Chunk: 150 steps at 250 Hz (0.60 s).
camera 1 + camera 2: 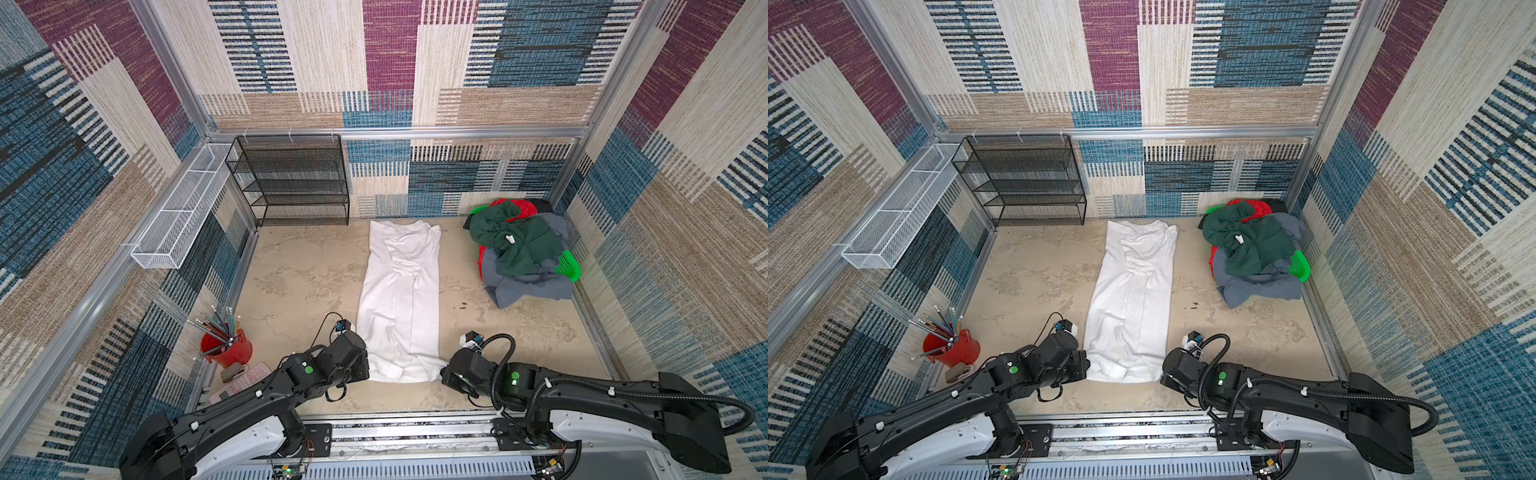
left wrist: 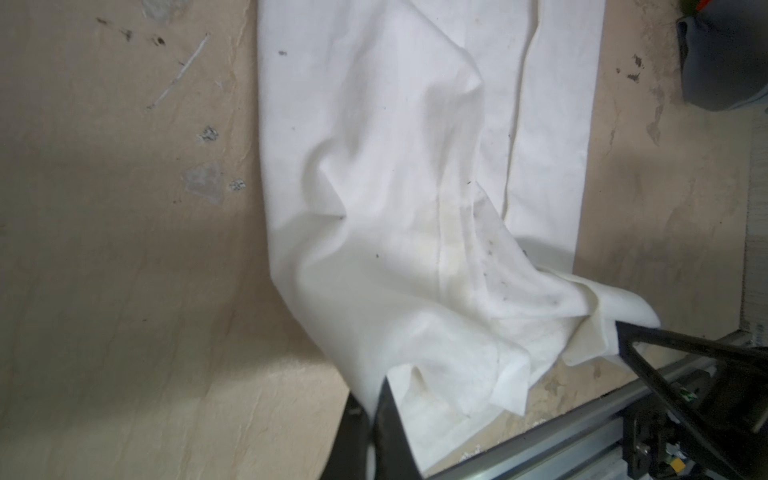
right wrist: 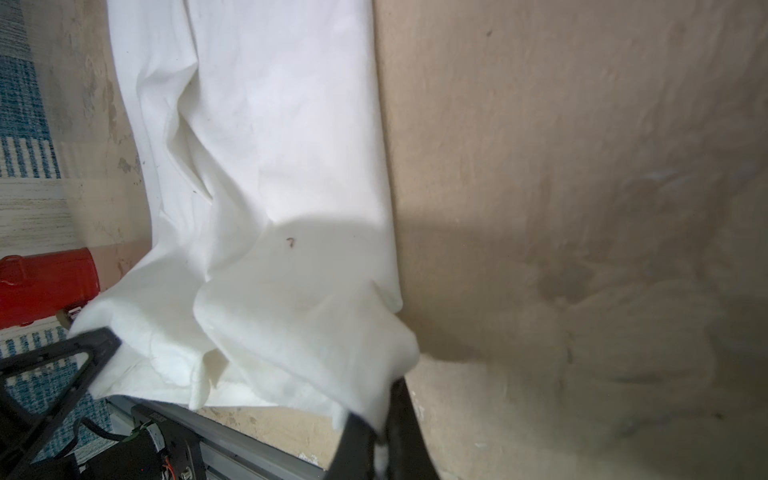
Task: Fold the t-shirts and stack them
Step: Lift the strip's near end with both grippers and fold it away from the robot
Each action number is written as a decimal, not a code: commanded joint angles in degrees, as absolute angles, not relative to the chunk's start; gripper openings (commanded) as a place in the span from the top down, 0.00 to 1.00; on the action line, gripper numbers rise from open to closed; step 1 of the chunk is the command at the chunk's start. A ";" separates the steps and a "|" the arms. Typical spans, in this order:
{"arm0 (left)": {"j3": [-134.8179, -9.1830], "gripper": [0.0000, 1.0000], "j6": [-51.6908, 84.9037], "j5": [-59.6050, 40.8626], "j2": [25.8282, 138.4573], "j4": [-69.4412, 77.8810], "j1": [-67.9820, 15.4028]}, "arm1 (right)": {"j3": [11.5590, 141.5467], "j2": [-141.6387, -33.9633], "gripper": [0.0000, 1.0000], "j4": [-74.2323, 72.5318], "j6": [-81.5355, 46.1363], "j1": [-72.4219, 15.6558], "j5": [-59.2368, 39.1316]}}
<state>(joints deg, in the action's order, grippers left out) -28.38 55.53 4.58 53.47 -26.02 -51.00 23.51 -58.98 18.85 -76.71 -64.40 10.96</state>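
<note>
Made out one label only: a white tag on the green shirt, too small to read. Saw in both top views, from the left, a red cup of pencils at the desk edge. Then the white shirt, laid long and narrow down the middle with its sides folded in and its collar end toward the back wall. Then, at the back right, the green shirt heaped with a grey shirt and a red shirt over a basket.

Could not see either hand's fingertips from above, hidden under the wrists at the white shirt's near corners. Got them from the wrist views alone. Found the left hand pinched narrow on the near left hem corner, with the cloth a little clear of the desk. Found the right hand clamped the same way on the near right corner. Caught each hand in the opposite wrist view as well. Picked out dark specks and a yellowish stain near the hem in the left wrist view only.
</note>
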 commanded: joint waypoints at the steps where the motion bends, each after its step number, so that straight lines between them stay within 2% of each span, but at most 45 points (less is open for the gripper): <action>1: -29.61 1.00 56.23 5.59 54.89 -25.70 -50.95 | 25.97 -61.79 1.00 16.83 -73.05 -64.08 10.69; 43: -29.97 1.00 55.92 5.93 56.56 -23.47 -50.85 | 27.80 -64.81 1.00 14.70 -69.83 -62.42 8.99; 73: -32.07 1.00 54.77 7.52 57.67 -24.59 -50.82 | 26.94 -63.88 1.00 11.14 -67.51 -59.50 5.59; 150: -37.11 1.00 50.70 7.98 60.60 -25.18 -48.50 | 28.34 -60.29 1.00 10.73 -63.71 -54.69 6.02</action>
<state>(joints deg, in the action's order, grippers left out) -34.83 53.87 7.44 59.44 -25.10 -49.69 27.18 -61.63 12.75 -66.63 -56.10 6.04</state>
